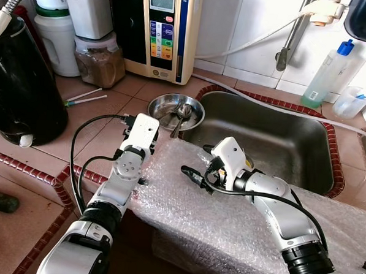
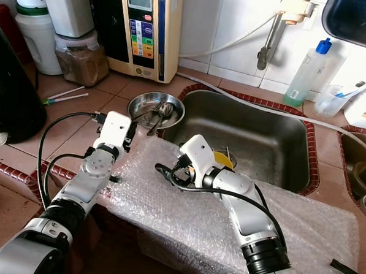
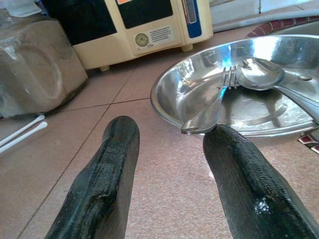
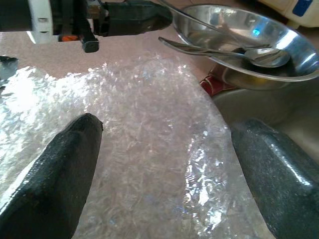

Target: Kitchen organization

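A round steel bowl [image 1: 195,106] sits on the tiled counter at the sink's left corner. In it lie a fork [image 3: 209,112] and a spoon [image 3: 259,74]. My left gripper [image 3: 170,128] is low over the tiles just short of the bowl and open; one fingertip is right by the fork's handle end. A bubble wrap sheet [image 1: 228,219] drapes over the counter's front edge. Over its left part my right gripper [image 1: 197,161] stands open, with nothing between its fingers [image 4: 60,169], pointing toward the bowl.
The steel sink [image 1: 275,139] lies behind the wrap. A black kettle [image 1: 20,85] stands at the left. A jar of brown powder [image 1: 100,59] and a cream appliance [image 1: 164,31] stand at the back. Two white sticks with green ends lie on the tiles. A soap bottle [image 1: 326,74] is right.
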Robot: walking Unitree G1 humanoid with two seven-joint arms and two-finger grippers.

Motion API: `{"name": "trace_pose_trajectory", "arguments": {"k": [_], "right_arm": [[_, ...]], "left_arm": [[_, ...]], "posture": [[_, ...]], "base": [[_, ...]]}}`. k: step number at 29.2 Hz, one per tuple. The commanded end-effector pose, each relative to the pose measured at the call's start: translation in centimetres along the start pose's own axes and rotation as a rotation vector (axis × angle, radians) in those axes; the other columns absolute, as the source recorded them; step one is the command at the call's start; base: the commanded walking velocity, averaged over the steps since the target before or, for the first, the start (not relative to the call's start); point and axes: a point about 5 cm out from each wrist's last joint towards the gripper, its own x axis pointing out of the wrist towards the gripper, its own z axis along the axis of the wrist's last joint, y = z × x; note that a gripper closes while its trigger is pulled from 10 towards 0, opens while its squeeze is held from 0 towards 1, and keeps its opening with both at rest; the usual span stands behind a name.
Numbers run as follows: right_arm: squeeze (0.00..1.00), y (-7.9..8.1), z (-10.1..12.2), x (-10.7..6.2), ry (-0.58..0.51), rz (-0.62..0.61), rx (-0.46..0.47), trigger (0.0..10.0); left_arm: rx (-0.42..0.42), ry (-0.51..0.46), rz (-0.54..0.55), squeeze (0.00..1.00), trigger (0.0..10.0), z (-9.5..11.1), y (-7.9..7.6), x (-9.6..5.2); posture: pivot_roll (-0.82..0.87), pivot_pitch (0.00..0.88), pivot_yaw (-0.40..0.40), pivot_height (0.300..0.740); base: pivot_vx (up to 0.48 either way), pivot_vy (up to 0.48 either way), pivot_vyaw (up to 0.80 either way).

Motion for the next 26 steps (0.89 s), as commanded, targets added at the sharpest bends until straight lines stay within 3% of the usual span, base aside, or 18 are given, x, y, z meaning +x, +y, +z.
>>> {"name": "trace_pose_trajectory", "arguments": {"k": [1, 17, 26], "right_arm": [[0.00, -0.9, 0.1, 0.0, -0.002, -0.044, -0.005, 10.0], [0.00, -3.7, 0.8, 0.5, -0.033, -0.206, -0.002, 10.0], [0.00, -5.6, 1.0, 1.0, -0.027, -0.330, -0.016, 10.0]], "left_arm": [[0.006, -0.023, 0.021, 0.00, 10.0, 0.5, 0.4, 0.1], [-0.023, -0.108, 0.079, 0.00, 10.0, 2.4, 1.7, -1.1], [-0.017, -0.149, 0.062, 0.00, 10.0, 3.1, 1.3, -3.8]], "posture": [[0.04, 0.000, -0.027, 0.740], [0.08, 0.000, -0.036, 0.740], [0.13, 0.000, -0.047, 0.740]], "base": [[0.000, 0.000, 0.00], [0.000, 0.000, 0.00], [0.000, 0.000, 0.00]]}}
